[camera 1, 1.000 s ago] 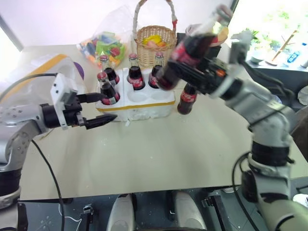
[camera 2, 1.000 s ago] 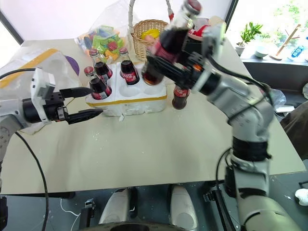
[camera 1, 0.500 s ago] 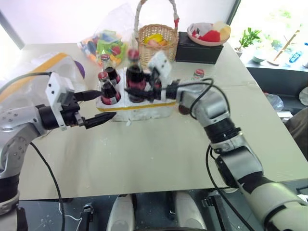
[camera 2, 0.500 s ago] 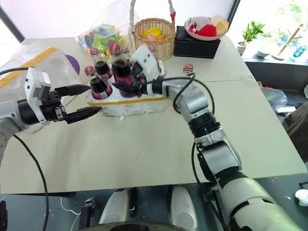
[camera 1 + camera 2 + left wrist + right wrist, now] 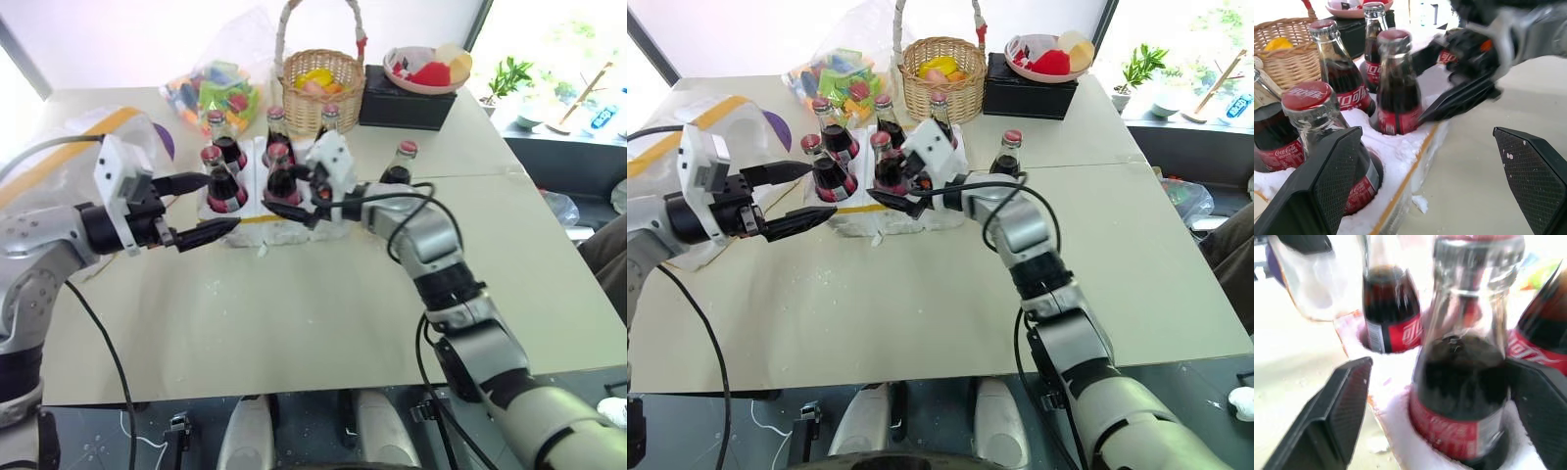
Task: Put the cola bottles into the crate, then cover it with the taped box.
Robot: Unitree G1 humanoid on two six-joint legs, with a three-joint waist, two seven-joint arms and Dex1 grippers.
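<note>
Now five cola bottles (image 5: 884, 162) stand in the crate (image 5: 942, 209) on the tabletop (image 5: 921, 294), one beside it. Right claw (image 5: 902, 192) brackets the front-middle bottle, released; left claw (image 5: 803, 199) hovers released.

Strong daylight is pouring in from the windows (image 5: 549, 39) behind the table (image 5: 323, 313), washing out the far wall and bleaching the plastic bag (image 5: 220, 88) into glare. The tabletop is staying evenly lit, with soft shadows falling toward the camera under the arms. The right wrist view is smearing the nearest cola bottle (image 5: 1464, 372) and blowing out its background, probably from motion, while the left wrist view is holding the bottles fairly sharp along with its own fingers (image 5: 1334, 181).
</note>
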